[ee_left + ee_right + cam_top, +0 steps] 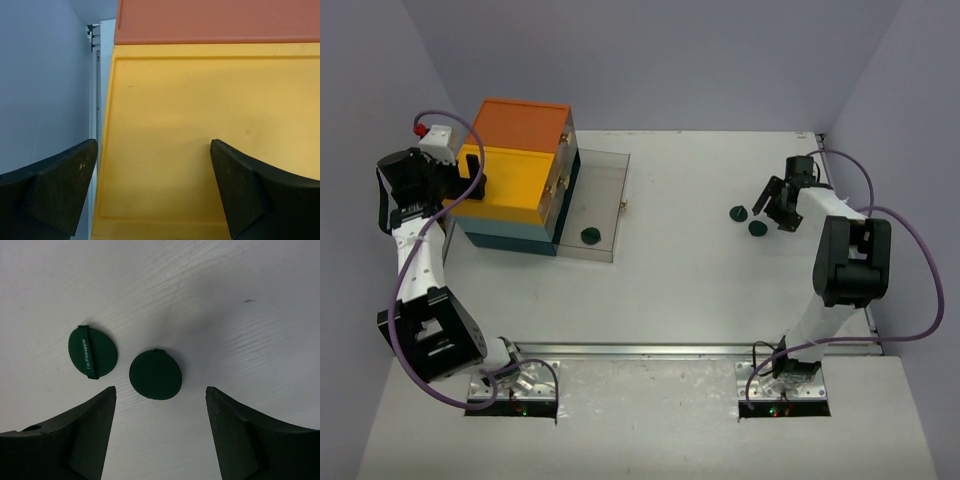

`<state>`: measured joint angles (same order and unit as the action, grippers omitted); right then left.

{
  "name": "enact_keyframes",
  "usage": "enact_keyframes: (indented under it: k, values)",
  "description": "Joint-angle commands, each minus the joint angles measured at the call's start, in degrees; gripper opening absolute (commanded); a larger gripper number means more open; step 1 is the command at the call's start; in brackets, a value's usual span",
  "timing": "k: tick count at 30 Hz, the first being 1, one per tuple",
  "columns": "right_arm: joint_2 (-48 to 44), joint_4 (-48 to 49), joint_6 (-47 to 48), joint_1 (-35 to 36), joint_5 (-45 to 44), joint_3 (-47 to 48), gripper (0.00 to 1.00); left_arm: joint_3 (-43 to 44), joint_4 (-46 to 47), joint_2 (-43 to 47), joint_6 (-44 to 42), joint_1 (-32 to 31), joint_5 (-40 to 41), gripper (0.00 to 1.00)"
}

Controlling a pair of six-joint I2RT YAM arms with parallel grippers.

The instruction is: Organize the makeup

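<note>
A white bench [670,290] stands between pale lavender walls; at its far left sits the drawer box [520,175] (orange on top, yellow beneath, teal at the base), with a clear drawer [610,170] standing out from its right side; one dark green disc [588,235] lies in that drawer. The left gripper [480,185] is at the box's left side by the yellow part, spread wide and holding nothing; whether it touches the box I cannot tell. The right gripper [160,392], well right of the box, is open and empty above two more discs. Only its wrist view shows that the lettered disc [93,351] reads "I'm Pineapple", the plain disc [155,375] lying just beside it; only the top view shows the drawer.
</note>
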<state>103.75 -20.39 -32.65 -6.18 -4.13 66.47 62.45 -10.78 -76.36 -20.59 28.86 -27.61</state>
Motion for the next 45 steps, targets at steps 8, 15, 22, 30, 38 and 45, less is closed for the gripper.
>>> enact_keyframes:
  k: [8,15,22,30,38,45]
  values:
    - [3.52,5.75,-5.51,-1.47,3.89,-3.85,0.69,-2.95,-5.39,-1.6,-2.61,-0.19,4.6,0.95]
    - [5.23,8.38,-8.02,-1.7,3.93,-5.98,0.46,-2.98,-5.57,-0.66,-3.14,-0.21,4.87,0.95]
    - [2.51,12.47,-9.39,-1.96,3.81,-10.48,0.0,-2.86,-5.89,-0.2,-3.14,-0.21,5.08,0.96]
    - [-8.56,22.1,-8.25,-2.02,3.87,-18.32,0.0,-3.39,-5.57,-0.26,-3.14,-0.21,5.11,0.96]
    - [-22.36,22.15,-1.41,3.74,1.87,-16.61,0.0,-0.58,-5.57,-2.3,-2.76,-0.21,5.05,0.96]
    - [-19.3,28.81,4.65,29.55,1.34,-6.67,0.0,0.21,-6.3,-2.76,-2.53,-0.21,4.15,0.96]
